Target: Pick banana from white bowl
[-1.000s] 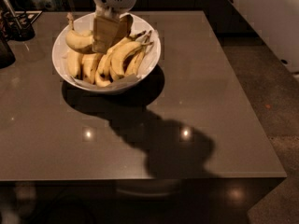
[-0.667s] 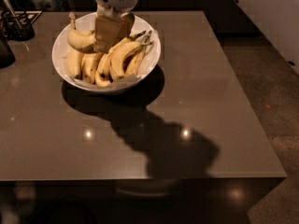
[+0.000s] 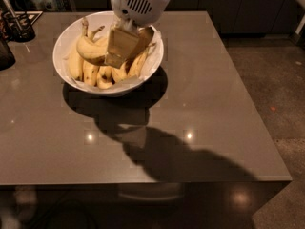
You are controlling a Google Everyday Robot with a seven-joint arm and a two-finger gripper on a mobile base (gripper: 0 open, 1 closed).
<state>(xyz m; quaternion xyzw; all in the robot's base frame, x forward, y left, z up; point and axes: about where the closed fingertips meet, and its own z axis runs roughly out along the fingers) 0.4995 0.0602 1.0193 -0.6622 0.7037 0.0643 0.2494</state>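
One banana [image 3: 90, 50] clamped in hand [image 3: 117, 60], long axis crosswise, stem end left, over white bowl [image 3: 60, 49]

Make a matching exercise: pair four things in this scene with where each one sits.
1. gripper
2. white bowl
3. banana
4. utensil holder

A. far left of the table
B. on the table, right of the utensil holder
C. low over the bowl's middle
D. atop the pile, next to the gripper

Pairs: 1-C, 2-B, 3-D, 4-A.
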